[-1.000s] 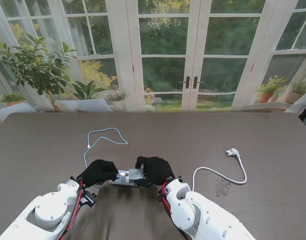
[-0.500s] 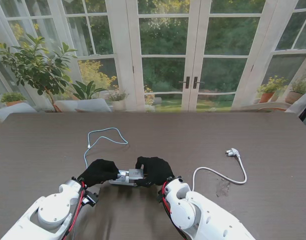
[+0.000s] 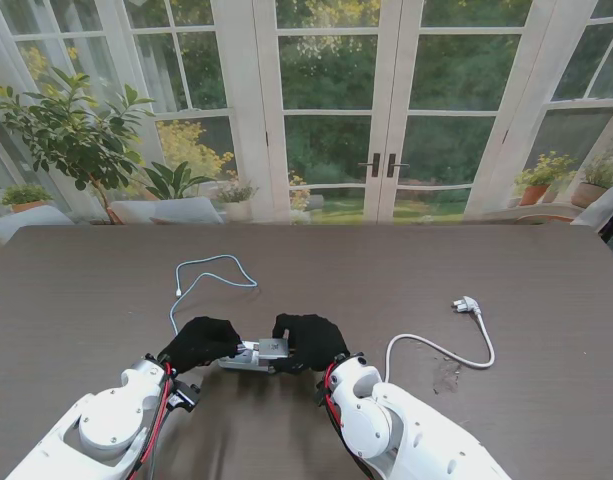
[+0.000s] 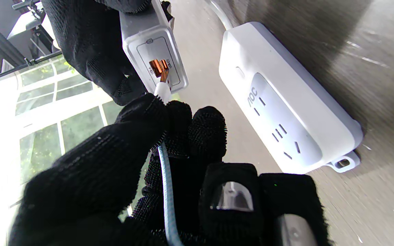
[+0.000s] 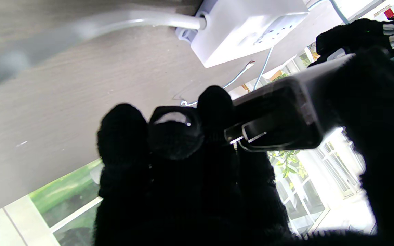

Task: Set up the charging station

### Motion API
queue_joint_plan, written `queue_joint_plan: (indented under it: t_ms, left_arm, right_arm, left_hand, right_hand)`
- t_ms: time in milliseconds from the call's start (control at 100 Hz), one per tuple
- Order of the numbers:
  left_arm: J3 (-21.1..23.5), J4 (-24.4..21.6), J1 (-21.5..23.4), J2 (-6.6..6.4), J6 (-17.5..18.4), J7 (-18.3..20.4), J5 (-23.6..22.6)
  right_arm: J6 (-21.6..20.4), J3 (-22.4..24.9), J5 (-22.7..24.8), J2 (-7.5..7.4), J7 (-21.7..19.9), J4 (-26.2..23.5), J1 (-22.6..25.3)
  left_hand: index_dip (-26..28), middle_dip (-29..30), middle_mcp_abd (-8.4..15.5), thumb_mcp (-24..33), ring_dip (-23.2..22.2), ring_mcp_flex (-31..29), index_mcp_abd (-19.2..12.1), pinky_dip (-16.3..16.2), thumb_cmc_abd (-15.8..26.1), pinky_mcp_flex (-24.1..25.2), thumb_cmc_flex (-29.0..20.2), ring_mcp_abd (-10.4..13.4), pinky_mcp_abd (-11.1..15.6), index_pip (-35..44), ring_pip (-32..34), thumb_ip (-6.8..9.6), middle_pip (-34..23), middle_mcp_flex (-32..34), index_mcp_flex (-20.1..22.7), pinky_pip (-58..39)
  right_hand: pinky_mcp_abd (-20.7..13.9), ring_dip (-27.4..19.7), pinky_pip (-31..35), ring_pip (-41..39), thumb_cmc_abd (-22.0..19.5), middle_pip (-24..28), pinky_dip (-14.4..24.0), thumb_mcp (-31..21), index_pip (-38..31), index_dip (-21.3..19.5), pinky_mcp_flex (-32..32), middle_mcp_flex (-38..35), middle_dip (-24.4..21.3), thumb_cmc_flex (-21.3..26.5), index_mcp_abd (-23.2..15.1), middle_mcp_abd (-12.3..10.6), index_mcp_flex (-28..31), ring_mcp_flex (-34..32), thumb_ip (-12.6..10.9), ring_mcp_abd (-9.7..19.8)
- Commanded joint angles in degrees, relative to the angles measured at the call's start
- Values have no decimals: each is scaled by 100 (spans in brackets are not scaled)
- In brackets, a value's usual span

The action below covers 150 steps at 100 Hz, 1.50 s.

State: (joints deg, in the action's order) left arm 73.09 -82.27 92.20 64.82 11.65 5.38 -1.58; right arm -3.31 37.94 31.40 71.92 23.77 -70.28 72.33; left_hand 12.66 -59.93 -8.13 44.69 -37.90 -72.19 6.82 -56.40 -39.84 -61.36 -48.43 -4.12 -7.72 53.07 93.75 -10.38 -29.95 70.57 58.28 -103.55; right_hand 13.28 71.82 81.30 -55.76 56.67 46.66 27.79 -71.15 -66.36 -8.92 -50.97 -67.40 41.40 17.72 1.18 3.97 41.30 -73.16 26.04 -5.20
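Surface: dark wood-grain tabletop (image 3: 76, 300), glazed garden doors beyond.
Right hand (image 3: 308, 342): grasping the white boxy charger block (image 3: 270, 349), lifted over the white rectangular power strip (image 4: 286, 106).
Left hand (image 3: 199, 343): pinching the pale braided cable's (image 3: 208, 276) plug at the charger's orange ports.
Change: hands barely moved.

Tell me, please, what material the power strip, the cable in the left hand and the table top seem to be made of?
Power strip: likely matte white moulded plastic, judging by its smooth rounded edges and soft sheen.
Cable in the left hand: apparently braided fabric sleeve, pale blue-white, with a woven pattern visible.
Table top: dark brown wood or wood-look laminate; it shows fine streaky grain, which one cannot be told.
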Motion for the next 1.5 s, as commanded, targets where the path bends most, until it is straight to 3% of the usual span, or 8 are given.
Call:
queue_joint_plan:
  t_ms: [0, 830, 1490]
  left_arm:
    - [-9, -7, 16, 44, 17, 131, 24]
    - [-28, 6, 58, 45, 94, 246, 285]
    - [-128, 22, -53, 55, 18, 316, 415]
  right_arm:
    - [29, -1, -24, 52, -58, -57, 20]
    - [137, 50, -216, 79, -134, -49, 44]
    - [-184, 48, -301, 117, -36, 28, 67]
  left_hand:
    - [-54, -20, -94, 122, 9, -82, -291, 75, -194, -359, -114, 575, 1577, 111, 453, -113, 47, 343, 404, -1643]
    - [-43, -57, -59, 254, 18, -83, -342, 177, -250, -358, -91, 627, 1640, 82, 409, -120, 122, 348, 433, -1643]
    - [51, -107, -13, 431, 21, -85, -395, 286, -283, -353, -20, 658, 1624, 47, 344, -166, 225, 357, 437, -1643]
  right_hand:
    - [-56, -3649, 119, -131, -708, 8, 103, -1074, -1049, -525, -93, -210, 51, 889, -1230, -147, 977, -201, -482, 31]
    - [-31, -3656, 122, -147, -700, -3, 98, -1068, -1042, -528, -89, -214, 56, 896, -1200, -132, 986, -197, -480, 16]
    - [-127, -3658, 142, -152, -667, 6, 99, -1086, -1025, -535, -106, -242, 58, 898, -1224, -148, 1016, -205, -478, 50]
